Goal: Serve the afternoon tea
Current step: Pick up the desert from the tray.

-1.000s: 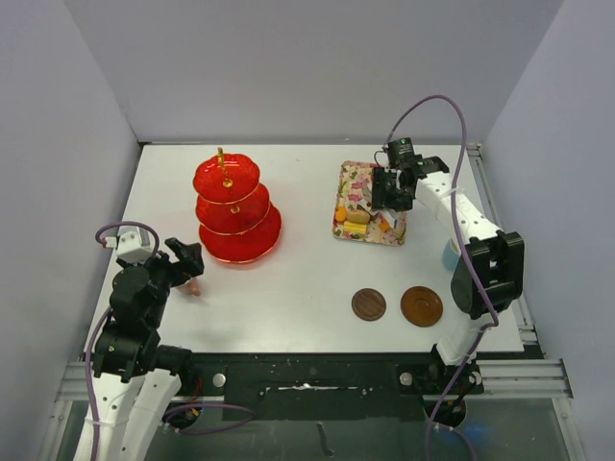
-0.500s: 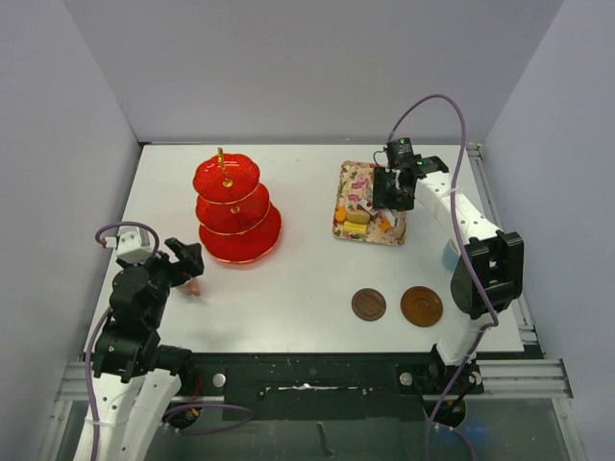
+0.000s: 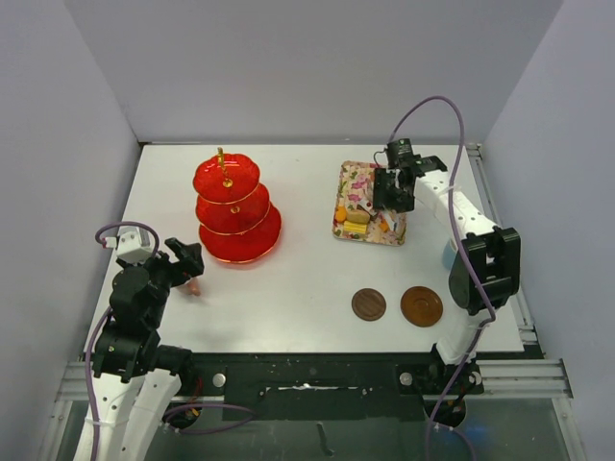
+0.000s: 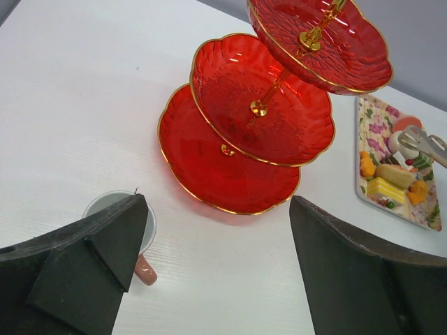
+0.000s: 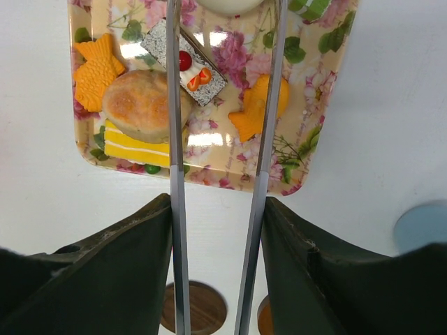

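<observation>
The red three-tier stand [image 3: 235, 206] with its gold handle is at the back left, all tiers bare [image 4: 258, 118]. My left gripper [image 4: 216, 209] hangs open in front of it, its left finger over the pink cup [image 4: 108, 204]. Over the floral tray [image 3: 368, 204] of cakes and sweets, my right gripper [image 5: 216, 209] holds metal tongs [image 5: 174, 139]. The tong arms straddle a cherry-topped slice [image 5: 188, 63] and a white sweet [image 5: 230, 5] at the top edge; their tips are out of view. Two brown saucers [image 3: 368, 304] [image 3: 422, 306] lie at the front. The light-blue cup [image 3: 448, 254] stands beside the right arm.
On the tray also lie a round bun [image 5: 140, 105], a yellow layered cake [image 5: 133, 146] and two orange fish-shaped sweets [image 5: 98, 66] [image 5: 255, 112]. Grey walls close the table on three sides. A rail runs along the right edge [image 3: 500, 221].
The right wrist has shifted very slightly over the tray. The left arm, stand, cups and saucers have not moved.
</observation>
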Controlling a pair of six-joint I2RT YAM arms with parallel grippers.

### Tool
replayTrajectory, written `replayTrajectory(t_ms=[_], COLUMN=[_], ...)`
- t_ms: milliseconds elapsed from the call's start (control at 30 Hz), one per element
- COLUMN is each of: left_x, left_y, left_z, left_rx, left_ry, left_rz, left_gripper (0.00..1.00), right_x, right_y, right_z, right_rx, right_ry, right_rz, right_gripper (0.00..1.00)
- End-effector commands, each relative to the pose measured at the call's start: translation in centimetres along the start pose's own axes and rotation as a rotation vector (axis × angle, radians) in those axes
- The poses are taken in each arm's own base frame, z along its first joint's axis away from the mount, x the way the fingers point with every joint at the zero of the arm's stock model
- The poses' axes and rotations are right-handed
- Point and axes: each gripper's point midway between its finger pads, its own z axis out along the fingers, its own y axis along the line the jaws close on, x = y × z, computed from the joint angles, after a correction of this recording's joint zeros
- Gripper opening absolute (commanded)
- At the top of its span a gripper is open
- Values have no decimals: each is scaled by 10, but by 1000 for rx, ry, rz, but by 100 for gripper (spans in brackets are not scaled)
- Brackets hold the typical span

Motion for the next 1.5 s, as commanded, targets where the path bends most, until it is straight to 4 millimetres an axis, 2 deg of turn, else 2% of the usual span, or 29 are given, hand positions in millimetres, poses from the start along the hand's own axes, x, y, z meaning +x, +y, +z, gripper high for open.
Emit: replayTrajectory(t_ms=[0, 267, 567, 900, 1300, 1467], left_x=[-17, -17, -17, -17, -16, -16], left_y=[-10, -10, -10, -10, -10, -10], left_z=[0, -1, -1, 0, 1, 1], left_rx=[42, 41, 41, 41, 42, 42], left_ry=[-62, -63, -64, -62, -58, -58], left_rz=[-14, -15, -15, -15, -14, -13], left_gripper=[82, 81, 82, 81, 82, 81], right_x=[-17, -22, -35, -22, -31, -27], right_y=[4, 7, 5, 3, 9, 9], right_z=[1, 1, -16, 5, 7, 9], right_rx=[-20, -36, -28, -14, -43, -42], right_ry=[-41, -45, -90, -14, -28, -13], right_rz=[6, 5, 4, -23, -28, -28], right_gripper=[50, 50, 50, 52, 53, 54])
